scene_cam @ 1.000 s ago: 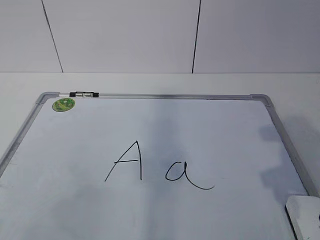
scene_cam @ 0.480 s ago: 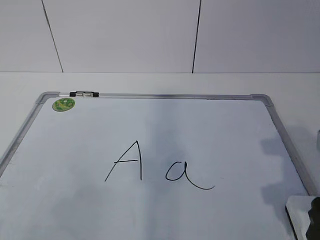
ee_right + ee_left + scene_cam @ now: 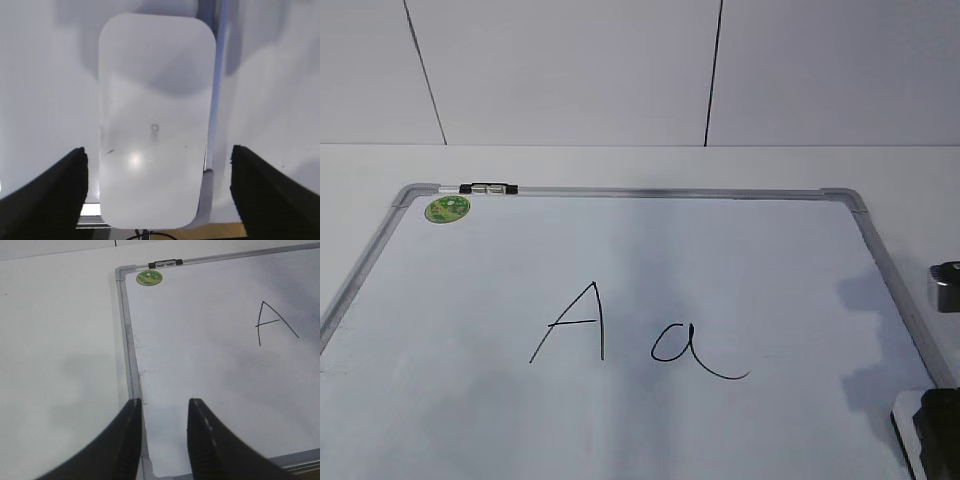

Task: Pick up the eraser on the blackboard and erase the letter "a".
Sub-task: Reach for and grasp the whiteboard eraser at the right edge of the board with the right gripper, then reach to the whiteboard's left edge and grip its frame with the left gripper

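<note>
The blackboard (image 3: 620, 260) lies flat, with a capital "A" (image 3: 575, 322) and the small cursive letter "a" (image 3: 690, 350) to its right. The white eraser (image 3: 155, 120) lies at the board's near right corner; the exterior view shows only its edge (image 3: 904, 418). My right gripper (image 3: 159, 154) is open and hangs over the eraser, one finger (image 3: 55, 192) on each side, clear of it. It shows as a dark shape (image 3: 942, 432) in the exterior view. My left gripper (image 3: 165, 404) is open and empty above the board's left frame (image 3: 131, 365).
A round green sticker (image 3: 447, 209) and a small black-and-white clip (image 3: 488, 188) sit at the board's far left corner. White table (image 3: 55, 340) surrounds the board. A white panelled wall (image 3: 570, 70) stands behind. The table's front edge (image 3: 210, 232) shows just below the eraser.
My right gripper has come into the exterior view at the lower right and now covers most of the eraser. The board and letters are unchanged.
</note>
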Tool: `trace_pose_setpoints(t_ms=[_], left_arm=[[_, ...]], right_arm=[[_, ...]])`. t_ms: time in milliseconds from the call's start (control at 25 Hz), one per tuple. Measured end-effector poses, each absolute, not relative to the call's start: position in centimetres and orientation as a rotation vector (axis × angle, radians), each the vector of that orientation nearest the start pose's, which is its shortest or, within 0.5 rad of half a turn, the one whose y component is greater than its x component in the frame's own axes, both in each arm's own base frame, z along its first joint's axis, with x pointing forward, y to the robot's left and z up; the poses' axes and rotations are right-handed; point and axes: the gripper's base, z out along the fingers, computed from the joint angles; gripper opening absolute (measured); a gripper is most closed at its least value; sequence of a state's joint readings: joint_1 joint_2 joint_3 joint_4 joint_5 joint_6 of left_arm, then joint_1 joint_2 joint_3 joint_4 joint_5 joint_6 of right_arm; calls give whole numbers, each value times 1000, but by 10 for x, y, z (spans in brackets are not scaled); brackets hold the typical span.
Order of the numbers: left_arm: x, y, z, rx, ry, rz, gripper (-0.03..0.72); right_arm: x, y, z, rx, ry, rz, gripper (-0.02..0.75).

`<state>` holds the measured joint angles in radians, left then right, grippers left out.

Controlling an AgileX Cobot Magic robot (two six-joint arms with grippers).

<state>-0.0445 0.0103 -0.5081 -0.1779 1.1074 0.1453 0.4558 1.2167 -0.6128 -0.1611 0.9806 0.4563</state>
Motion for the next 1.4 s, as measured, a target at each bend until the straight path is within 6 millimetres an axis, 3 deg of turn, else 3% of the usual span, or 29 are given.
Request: trace_pose_setpoints(t_ms=[400, 720, 1040, 1400], left_arm=[[-8, -14, 277, 210, 2073, -153, 235], [-8, -14, 277, 210, 2073, -153, 235], [-8, -14, 277, 210, 2073, -153, 235], [-8, -14, 277, 210, 2073, -153, 235]], right_arm=[[165, 69, 201, -55, 3019, -72, 675], [169, 59, 201, 11, 3032, -35, 667], [167, 47, 194, -9, 3067, -8, 659], [169, 50, 193, -99, 3042, 56, 653]])
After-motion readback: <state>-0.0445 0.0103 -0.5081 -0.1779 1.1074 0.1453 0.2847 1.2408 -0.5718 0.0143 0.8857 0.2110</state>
